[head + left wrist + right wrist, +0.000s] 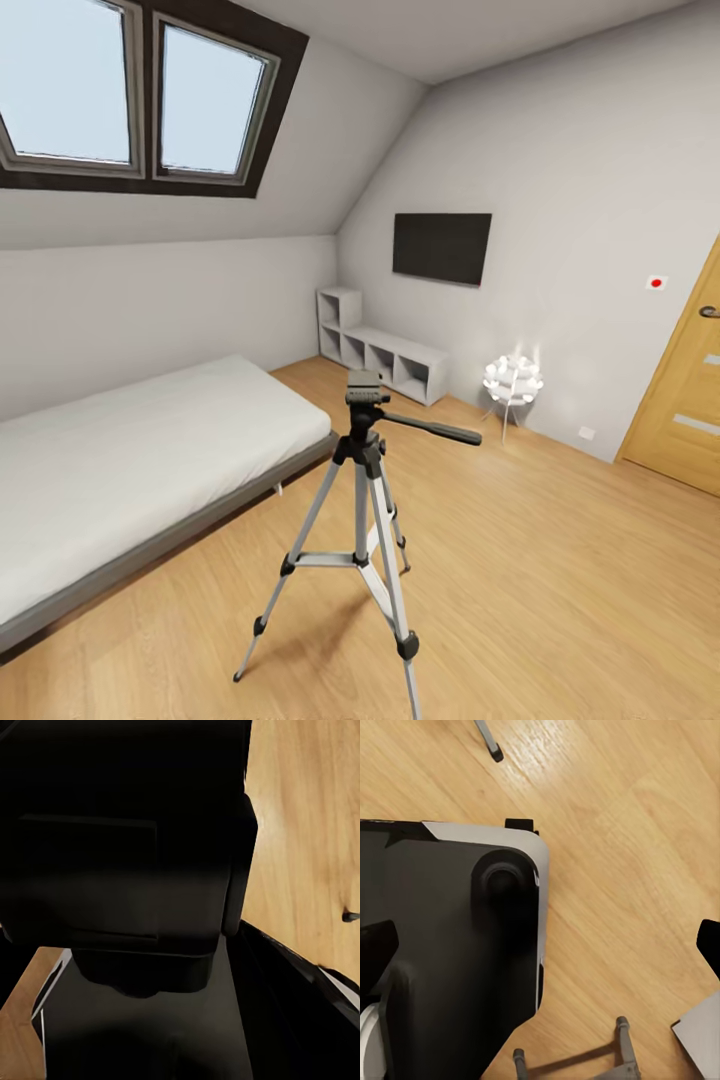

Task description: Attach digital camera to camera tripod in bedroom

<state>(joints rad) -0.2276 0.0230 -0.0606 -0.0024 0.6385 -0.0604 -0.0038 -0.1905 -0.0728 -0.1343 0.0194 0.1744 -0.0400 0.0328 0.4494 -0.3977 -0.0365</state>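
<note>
Head view: the tripod (363, 520) stands in the lower middle of the frame on the wood floor (560, 580), legs spread, its black head at the top with the pan handle (432, 429) pointing to the right. The mounting plate on top looks bare, so the attaching is, as I judge it, not yet done; the camera still has to be fetched or brought up to the head. The bed (130, 470) fills the left side, with skylights (140, 90) at upper left in the sloped wall. Further back, a TV (441, 247) hangs at centre above white cube shelves (385, 355); a lit lamp (512, 380) stands right of the shelves, and a wooden door (685, 390) sits at the right edge.

Left wrist view: dark robot bodywork covers most of the frame, with strips of floor (315, 832) at the right and lower left. Whether the left pincer is apart or together I cannot tell.

Right wrist view: a black and white part of the robot takes the left half, above floor (630, 870). Tripod legs (624, 1050) show at the bottom, another foot (491, 742) at the top. The right pincer's state I cannot tell either.
</note>
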